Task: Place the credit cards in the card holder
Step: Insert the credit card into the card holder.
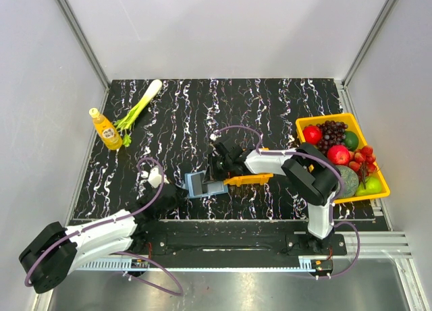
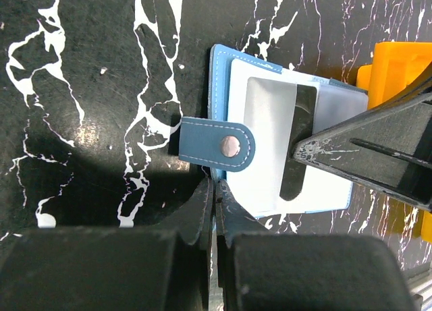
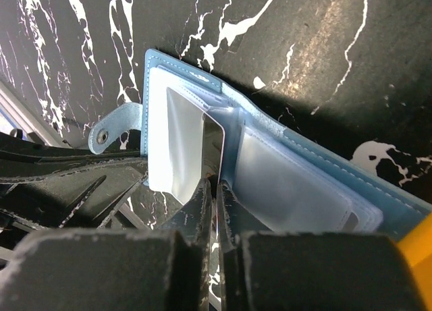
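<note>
The blue card holder (image 1: 198, 185) lies open on the black marbled table between both grippers, its clear pale sleeves facing up (image 2: 266, 129) (image 3: 304, 183). Its snap strap (image 2: 219, 146) points toward the left arm. My left gripper (image 1: 183, 189) (image 2: 216, 186) is shut, pinching the holder's near blue edge. My right gripper (image 1: 217, 178) (image 3: 216, 184) is shut on one of the credit cards (image 3: 214, 146), a thin dark card standing on edge with its far end inside a sleeve. In the left wrist view the card (image 2: 300, 122) shows as a dark strip in the sleeve. No other card shows.
A small orange tray (image 1: 250, 179) (image 2: 398, 61) sits right next to the holder, under the right arm. A yellow bin (image 1: 324, 117) of fruit stands at the right edge. A yellow bottle (image 1: 106, 129) and a leek (image 1: 138, 105) lie at the far left.
</note>
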`<state>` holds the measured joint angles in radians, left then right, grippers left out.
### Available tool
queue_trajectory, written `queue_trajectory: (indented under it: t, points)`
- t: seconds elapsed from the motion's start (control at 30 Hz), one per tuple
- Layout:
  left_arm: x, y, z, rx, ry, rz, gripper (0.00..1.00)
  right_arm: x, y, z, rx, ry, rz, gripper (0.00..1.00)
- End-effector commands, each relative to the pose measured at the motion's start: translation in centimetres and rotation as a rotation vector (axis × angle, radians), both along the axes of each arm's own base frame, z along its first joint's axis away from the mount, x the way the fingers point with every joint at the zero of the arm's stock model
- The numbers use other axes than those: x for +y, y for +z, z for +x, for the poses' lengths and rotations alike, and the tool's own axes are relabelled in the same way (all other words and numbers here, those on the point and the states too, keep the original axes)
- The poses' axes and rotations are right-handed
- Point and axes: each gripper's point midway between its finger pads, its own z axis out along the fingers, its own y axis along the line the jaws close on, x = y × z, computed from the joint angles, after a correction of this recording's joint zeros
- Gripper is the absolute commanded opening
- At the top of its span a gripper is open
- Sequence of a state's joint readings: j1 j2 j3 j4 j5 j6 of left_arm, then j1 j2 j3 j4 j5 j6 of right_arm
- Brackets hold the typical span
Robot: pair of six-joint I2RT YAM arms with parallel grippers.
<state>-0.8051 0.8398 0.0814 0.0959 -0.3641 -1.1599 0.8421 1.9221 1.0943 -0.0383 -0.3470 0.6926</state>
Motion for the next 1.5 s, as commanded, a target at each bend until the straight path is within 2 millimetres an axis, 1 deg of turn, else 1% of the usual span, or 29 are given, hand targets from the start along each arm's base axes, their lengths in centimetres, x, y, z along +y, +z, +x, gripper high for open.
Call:
queue_trajectory:
  t: [0.0,0.1,0.13,0.23,0.4,0.47,0.57,0.67,0.7,0.73,0.83,0.9,1.07,1.17,1.27,1.3,1.47]
  points:
    - [-0.2,0.8,0.7,-0.037,0.014,-0.020,0.00,1.5,-0.4,-1.4,0.083,0.050,0.042,0.04]
    - [-0.2,0.7,0.7,-0.034,0.015,-0.021,0.00,1.7,-0.7,-1.8,0.110,0.039,0.049,0.02]
    - [-0.2,0.5,0.6,-0.031,0.016,-0.020,0.00,2.3,-0.3,-1.6,0.102,0.042,0.080,0.02]
    - [-0.2,0.5,0.6,-0.033,0.014,-0.023,0.00,2.5,-0.3,-1.7,0.109,0.043,0.088,0.06]
    - [-0.2,0.6,0.6,-0.035,0.016,-0.025,0.00,2.7,0.2,-1.7,0.089,0.048,0.091,0.07]
    - [-0.2,0.6,0.6,-0.034,0.015,-0.026,0.00,3.3,0.4,-2.4,0.089,0.075,0.098,0.08]
    - [-0.3,0.7,0.7,-0.035,0.013,-0.027,0.00,3.7,0.2,-2.9,0.100,0.096,0.094,0.11]
    - [-0.3,0.6,0.6,-0.033,0.014,-0.023,0.00,3.9,0.3,-2.8,0.090,0.100,0.088,0.13]
    - [-0.2,0.5,0.6,-0.030,0.016,-0.019,0.00,3.3,-0.1,-2.9,0.104,0.090,0.057,0.16]
    - [-0.2,0.6,0.6,-0.032,0.017,-0.019,0.00,3.0,-0.2,-2.9,0.098,0.080,0.042,0.20]
    - [0.1,0.7,0.6,-0.035,0.029,-0.020,0.00,2.2,0.0,-2.0,0.058,0.043,0.016,0.24]
    - [0.3,0.6,0.5,-0.032,0.036,-0.016,0.00,1.8,0.4,-1.4,0.041,0.021,0.018,0.28]
    - [0.5,0.5,0.4,-0.031,0.042,-0.015,0.00,0.8,1.2,-0.4,0.011,-0.016,0.023,0.38]
    - [0.5,0.5,0.5,-0.032,0.042,-0.016,0.00,0.5,1.9,-0.1,-0.012,-0.030,0.040,0.40]
    - [0.5,0.6,0.5,-0.033,0.040,-0.017,0.00,0.6,2.2,-0.3,-0.016,-0.023,0.053,0.42]
    - [0.5,0.5,0.5,-0.034,0.040,-0.019,0.00,1.3,2.8,0.0,-0.029,-0.009,0.091,0.42]
    - [0.3,0.5,0.5,-0.032,0.033,-0.018,0.00,1.9,2.4,-0.2,-0.001,0.004,0.109,0.43]
